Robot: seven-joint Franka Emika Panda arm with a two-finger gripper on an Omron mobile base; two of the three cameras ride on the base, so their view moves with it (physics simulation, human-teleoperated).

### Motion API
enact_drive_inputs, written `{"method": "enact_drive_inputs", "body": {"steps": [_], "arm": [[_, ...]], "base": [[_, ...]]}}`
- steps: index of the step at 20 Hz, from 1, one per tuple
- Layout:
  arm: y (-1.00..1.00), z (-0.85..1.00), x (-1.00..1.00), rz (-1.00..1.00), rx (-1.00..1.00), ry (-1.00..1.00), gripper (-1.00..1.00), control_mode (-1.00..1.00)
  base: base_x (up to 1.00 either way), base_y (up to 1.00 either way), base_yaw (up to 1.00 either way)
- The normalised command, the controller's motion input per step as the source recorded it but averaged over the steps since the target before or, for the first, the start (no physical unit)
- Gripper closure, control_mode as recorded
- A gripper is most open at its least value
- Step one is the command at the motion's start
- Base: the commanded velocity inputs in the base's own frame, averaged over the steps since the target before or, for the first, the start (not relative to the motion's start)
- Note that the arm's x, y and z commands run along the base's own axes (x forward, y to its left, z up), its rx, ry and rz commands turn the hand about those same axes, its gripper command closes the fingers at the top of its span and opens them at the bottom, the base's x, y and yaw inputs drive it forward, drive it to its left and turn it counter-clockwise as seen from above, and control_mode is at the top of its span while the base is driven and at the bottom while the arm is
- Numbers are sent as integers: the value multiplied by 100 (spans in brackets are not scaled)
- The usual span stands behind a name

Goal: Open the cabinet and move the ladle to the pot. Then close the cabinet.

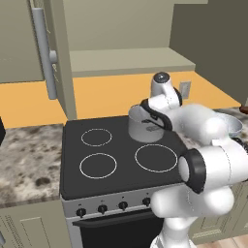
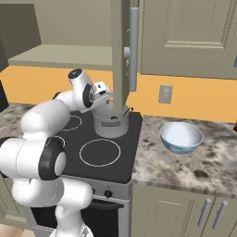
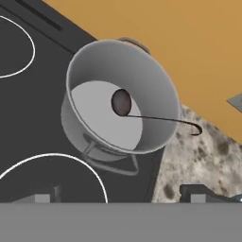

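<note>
The jaws hang spread and empty above the stove, with the gripper (image 3: 120,201) looking down on the pot (image 3: 118,99) at a slant and nothing between its tips. Inside the pot lies the ladle (image 3: 137,111), its dark bowl on the pot's floor and its thin handle leaning over the rim, the hooked end poking out above the speckled tabletop (image 3: 189,165). So the transfer looks done, and what's left, by my reading, is shutting the cabinet (image 2: 121,51). One door (image 1: 58,58) juts out edge-on above the back of the stove (image 1: 121,155), its silver bar handle (image 2: 134,48) facing away from the arm. In the right base view that door edge sits just beside the gripper (image 2: 105,95), so room there is tight; the burners in front are open, and the pale bowl (image 2: 181,137) sits well apart on the right.
</note>
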Motion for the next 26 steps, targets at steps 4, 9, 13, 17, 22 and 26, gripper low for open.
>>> {"method": "enact_drive_inputs", "body": {"steps": [4, 9, 13, 17, 22, 26], "arm": [[5, 58, -70, -2, 0, 0, -100, -100], [2, 56, -76, -3, 0, 0, -100, -100], [0, 43, -73, -5, 0, 0, -100, -100], [0, 21, -78, -6, 0, 0, -100, -100], [0, 12, -83, 0, 0, -5, -100, -100], [0, 21, -71, -1, 5, -15, -100, -100]], "base": [[0, 0, 0], [0, 0, 0], [0, 0, 0], [0, 0, 0], [0, 0, 0], [0, 0, 0]]}}
